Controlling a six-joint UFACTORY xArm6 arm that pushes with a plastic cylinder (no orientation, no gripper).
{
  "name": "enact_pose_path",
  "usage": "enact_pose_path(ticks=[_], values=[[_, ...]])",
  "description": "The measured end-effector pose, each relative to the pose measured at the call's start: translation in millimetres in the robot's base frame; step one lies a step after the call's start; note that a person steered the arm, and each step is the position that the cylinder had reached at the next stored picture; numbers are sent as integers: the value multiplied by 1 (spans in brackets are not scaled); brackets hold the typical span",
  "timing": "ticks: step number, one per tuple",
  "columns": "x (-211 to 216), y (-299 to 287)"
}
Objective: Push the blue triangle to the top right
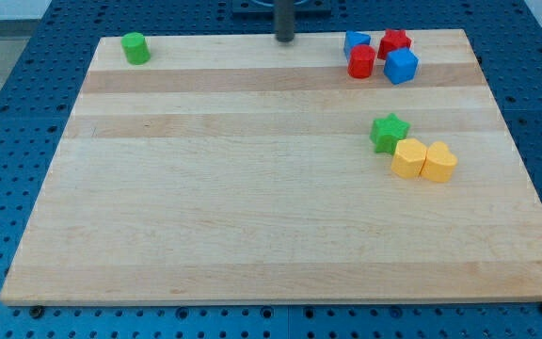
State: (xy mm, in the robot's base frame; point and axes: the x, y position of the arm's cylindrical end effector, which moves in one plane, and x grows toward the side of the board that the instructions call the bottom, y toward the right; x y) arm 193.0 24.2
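Note:
The blue triangle (355, 42) sits near the view's top right of the wooden board (252, 188), in a cluster with a red block (361, 62) just below it, a red star-like block (394, 43) to its right, and a blue cube (402, 66). My tip (284, 39) rests at the board's top edge near the middle, well left of the blue triangle and apart from every block.
A green cylinder (136, 48) stands at the view's top left. A green star (390, 132) lies at the right middle, touching a yellow block (408, 159) and a second yellow block (438, 162). Blue perforated table surrounds the board.

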Motion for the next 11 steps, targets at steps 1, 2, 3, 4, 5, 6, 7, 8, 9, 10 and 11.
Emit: enact_pose_path(ticks=[1,2,3,4,5,6,7,8,9,10,11], values=[[-1,32],[1,61],[4,72],[22,74],[36,81],[36,82],[41,94],[56,104],[79,108],[108,108],[131,108]])
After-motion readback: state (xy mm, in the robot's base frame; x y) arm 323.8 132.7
